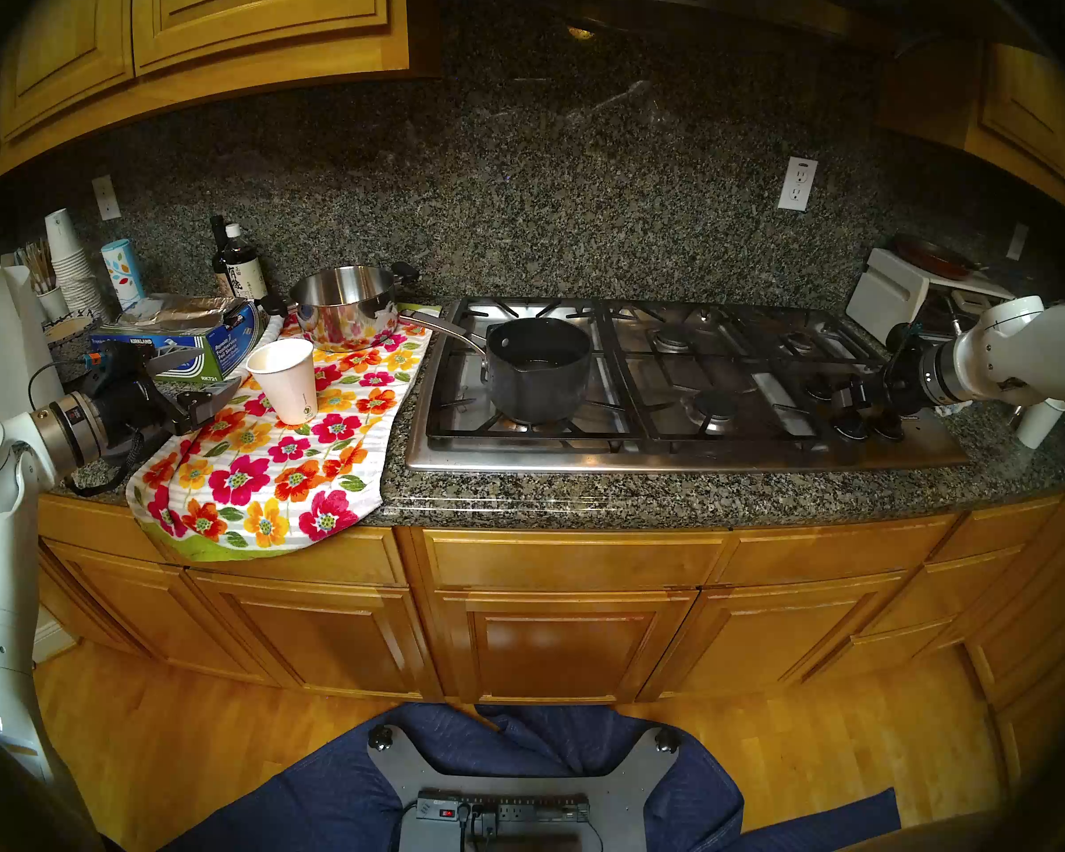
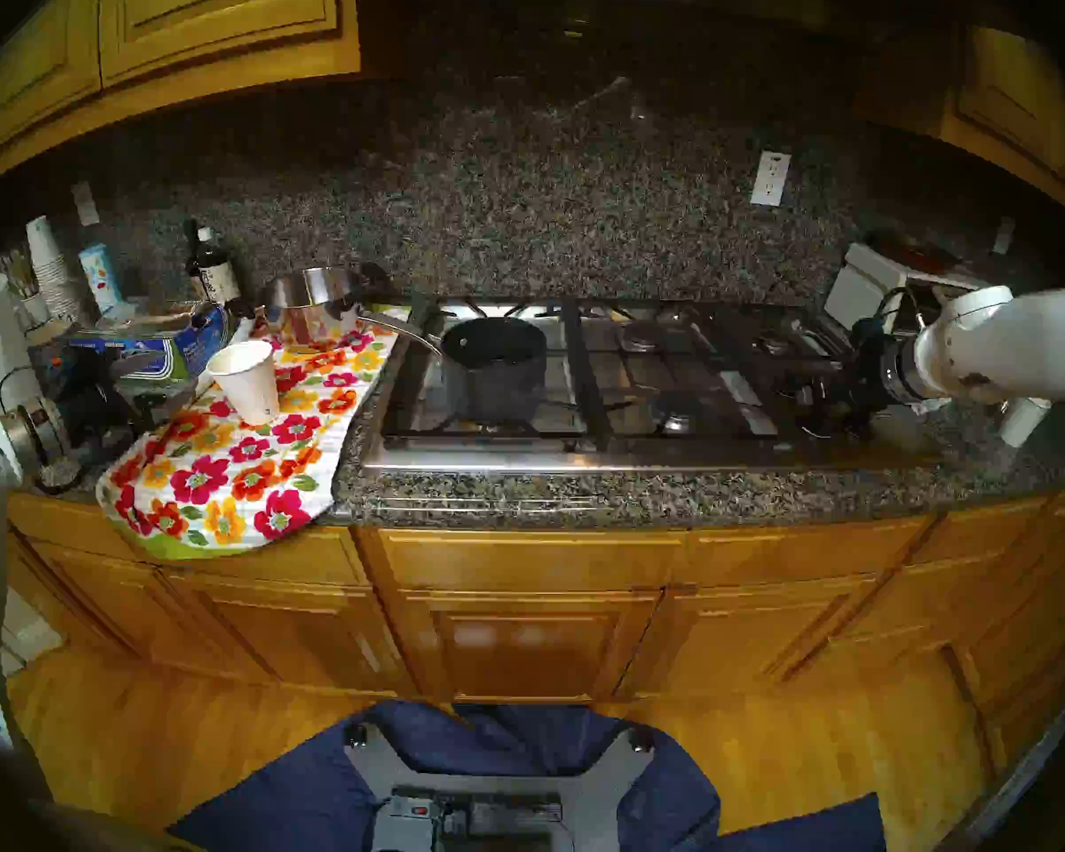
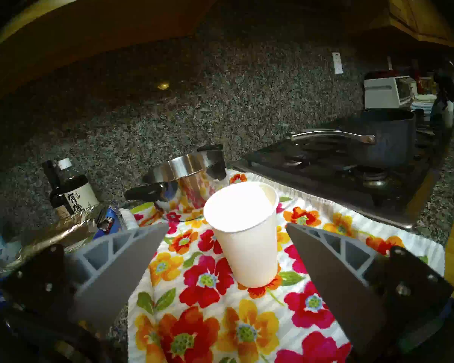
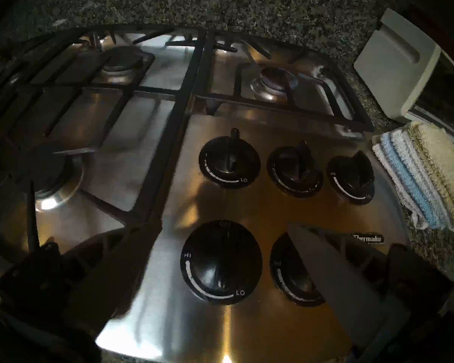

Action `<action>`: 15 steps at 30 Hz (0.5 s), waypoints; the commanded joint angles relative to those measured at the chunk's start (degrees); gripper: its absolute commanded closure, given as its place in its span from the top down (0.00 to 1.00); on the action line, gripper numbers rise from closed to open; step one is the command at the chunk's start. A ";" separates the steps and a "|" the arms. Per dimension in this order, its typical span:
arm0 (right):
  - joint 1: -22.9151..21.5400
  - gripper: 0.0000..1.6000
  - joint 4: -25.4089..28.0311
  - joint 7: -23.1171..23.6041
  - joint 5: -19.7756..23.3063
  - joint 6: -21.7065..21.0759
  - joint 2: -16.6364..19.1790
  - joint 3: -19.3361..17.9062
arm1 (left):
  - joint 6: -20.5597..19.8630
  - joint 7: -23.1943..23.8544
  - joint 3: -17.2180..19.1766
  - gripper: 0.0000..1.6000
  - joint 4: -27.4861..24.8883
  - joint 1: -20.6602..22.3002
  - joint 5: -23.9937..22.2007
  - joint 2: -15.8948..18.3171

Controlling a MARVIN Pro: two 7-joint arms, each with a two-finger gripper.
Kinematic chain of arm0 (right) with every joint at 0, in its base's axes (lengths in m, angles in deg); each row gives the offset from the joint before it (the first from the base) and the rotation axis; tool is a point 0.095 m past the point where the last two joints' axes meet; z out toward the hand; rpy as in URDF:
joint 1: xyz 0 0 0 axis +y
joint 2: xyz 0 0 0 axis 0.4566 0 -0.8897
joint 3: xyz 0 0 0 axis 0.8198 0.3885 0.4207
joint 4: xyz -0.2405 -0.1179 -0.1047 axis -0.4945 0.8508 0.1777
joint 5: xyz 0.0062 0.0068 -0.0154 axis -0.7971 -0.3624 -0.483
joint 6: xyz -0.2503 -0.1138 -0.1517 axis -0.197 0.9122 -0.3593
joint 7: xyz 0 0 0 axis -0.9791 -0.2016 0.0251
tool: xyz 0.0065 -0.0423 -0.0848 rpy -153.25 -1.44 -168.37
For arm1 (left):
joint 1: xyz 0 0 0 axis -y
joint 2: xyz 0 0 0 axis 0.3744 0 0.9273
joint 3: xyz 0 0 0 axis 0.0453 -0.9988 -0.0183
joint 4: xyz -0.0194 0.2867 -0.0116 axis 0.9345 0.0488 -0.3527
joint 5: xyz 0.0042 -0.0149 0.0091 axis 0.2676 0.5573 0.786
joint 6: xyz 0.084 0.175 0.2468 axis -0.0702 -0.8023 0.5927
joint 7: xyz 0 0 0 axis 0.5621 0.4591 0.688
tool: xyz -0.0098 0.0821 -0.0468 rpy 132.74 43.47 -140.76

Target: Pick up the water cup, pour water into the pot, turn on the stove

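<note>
the stove (image 1: pixel 690 402) sits in the granite bench (image 1: pixel 640 494), and the pot (image 1: pixel 539 368) stands on its front left grate. the water cup (image 1: pixel 285 380) stands upright on a flowered towel (image 1: pixel 284 469). the left hand (image 3: pixel 227 252) is wide open just before the cup, holding nothing. the right hand (image 4: pixel 212 270) is open and empty above the black knobs (image 4: pixel 222 263).

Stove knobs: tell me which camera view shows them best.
The right wrist view: the stove knobs fill it from above, HI and LO markings readable. Both head views show only small dark shapes beside the right gripper. The left wrist view shows none.
</note>
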 commanded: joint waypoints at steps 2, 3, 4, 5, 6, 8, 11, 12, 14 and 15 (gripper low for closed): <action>-0.31 1.00 -0.88 0.06 -0.05 1.27 -0.76 -1.64 | 0.20 0.12 1.05 1.00 -1.18 1.02 -0.62 0.66; -0.16 1.00 -0.94 0.06 0.00 1.34 -0.81 -1.72 | 0.20 0.12 1.05 1.00 -1.18 1.02 -0.62 0.66; 0.08 1.00 -1.05 0.07 0.06 1.41 -0.88 -1.85 | 0.20 0.12 1.05 1.00 -1.18 1.02 -0.62 0.66; 0.39 1.00 -1.19 0.07 0.11 1.52 -0.94 -1.99 | 0.20 0.12 1.05 1.00 -1.18 1.02 -0.62 0.66; 0.60 1.00 -1.29 0.07 0.12 1.59 -0.98 -2.08 | 0.20 0.12 1.05 1.00 -1.18 1.02 -0.62 0.66; 1.10 1.00 -1.58 0.10 0.16 1.76 -1.07 -2.25 | 0.20 0.12 1.05 1.00 -1.18 1.02 -0.62 0.66; 2.09 1.00 -2.18 0.18 0.25 2.00 -1.17 -2.52 | 0.20 0.12 1.05 1.00 -1.18 1.02 -0.62 0.66; 2.27 1.00 -2.31 0.19 0.27 2.00 -1.22 -2.56 | 0.20 0.12 1.05 1.00 -1.18 1.02 -0.62 0.66; 2.53 1.00 -2.51 0.25 0.35 1.97 -1.33 -2.61 | 0.20 0.12 1.05 1.00 -1.18 1.02 -0.62 0.66; 2.68 1.00 -2.61 0.26 0.37 1.97 -1.34 -2.58 | 0.20 0.12 1.05 1.00 -1.18 1.02 -0.62 0.66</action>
